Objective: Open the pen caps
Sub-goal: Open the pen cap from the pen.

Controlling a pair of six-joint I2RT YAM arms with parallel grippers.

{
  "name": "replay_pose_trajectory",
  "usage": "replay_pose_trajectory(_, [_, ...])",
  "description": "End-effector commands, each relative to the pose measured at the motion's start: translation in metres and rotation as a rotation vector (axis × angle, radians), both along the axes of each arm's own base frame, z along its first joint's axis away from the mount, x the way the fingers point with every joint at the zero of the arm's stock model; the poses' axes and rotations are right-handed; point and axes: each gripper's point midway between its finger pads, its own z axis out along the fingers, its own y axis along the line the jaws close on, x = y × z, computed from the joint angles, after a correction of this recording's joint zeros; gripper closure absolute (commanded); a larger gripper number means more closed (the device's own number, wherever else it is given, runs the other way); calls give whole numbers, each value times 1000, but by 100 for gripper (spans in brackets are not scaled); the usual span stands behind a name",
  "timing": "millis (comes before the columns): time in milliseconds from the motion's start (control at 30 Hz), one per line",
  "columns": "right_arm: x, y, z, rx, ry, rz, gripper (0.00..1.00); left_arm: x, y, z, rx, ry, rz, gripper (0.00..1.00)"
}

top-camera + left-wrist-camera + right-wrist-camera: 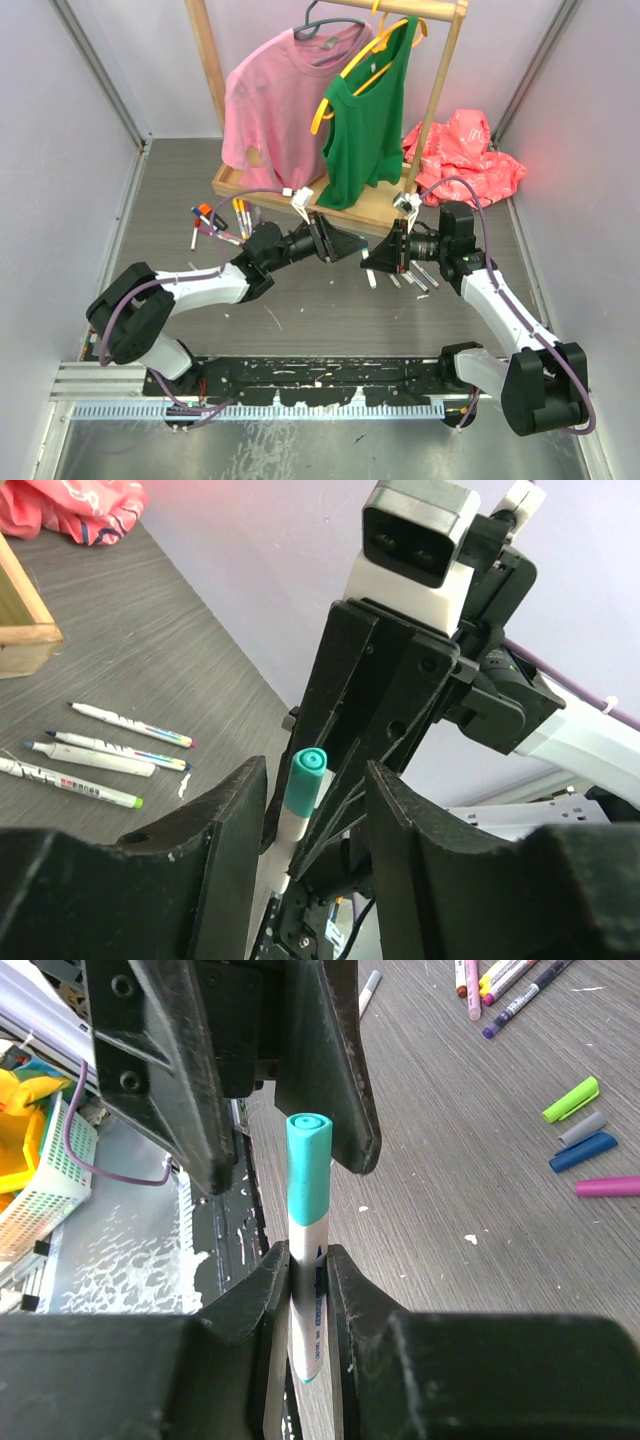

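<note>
My right gripper (307, 1258) is shut on the white barrel of a marker (308, 1305), held above the table between the two arms. The marker's teal pen cap (308, 1165) is on and points toward my left gripper (315, 770). That gripper is open and its jaws straddle the teal cap (303, 778), with a gap on each side. From above, the left gripper (345, 245) and right gripper (375, 255) meet tip to tip in front of the wooden rack. Loose green (570, 1099), grey (582, 1127), blue (583, 1152) and pink (607, 1187) caps lie on the table.
Several uncapped markers (100, 755) lie on the table by the right arm, and more markers (215, 220) lie at the left. A wooden rack base (290, 190) behind the grippers carries a pink shirt (275, 100) and a green shirt (365, 120). A red bag (465, 150) sits at the back right.
</note>
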Motion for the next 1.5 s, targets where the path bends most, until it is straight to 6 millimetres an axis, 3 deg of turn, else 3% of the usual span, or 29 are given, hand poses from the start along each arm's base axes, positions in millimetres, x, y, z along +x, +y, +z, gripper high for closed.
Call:
replay_pose_trajectory(0, [6,1,20,17,-76,19,99,-1,-6,24,-55,-29,-41,56])
replay_pose_trajectory(567, [5,2,17,15,-64,25,99,1,-17,15,-46,-7,-65,74])
replay_pose_trajectory(633, [5,2,17,14,-65,27,99,0,-18,15,-44,-7,-71,81])
replay_pose_trajectory(733, [4,3,16,13,-63,28,99,3,-18,18,-46,-25,-63,100])
replay_pose_trajectory(867, [4,3,13,9,-48,29,99,21,-7,39,-40,-114,24,100])
replay_pose_trajectory(1133, [3,7,-1,-12,45,35,99,80,51,126,-87,-325,315,100])
replay_pose_trajectory(1333, [4,8,-7,-33,56,27,99,84,81,176,-133,-455,429,100])
replay_pose_trajectory(1467, [9,5,-9,-73,13,10,99,73,92,186,-134,-484,438,100])
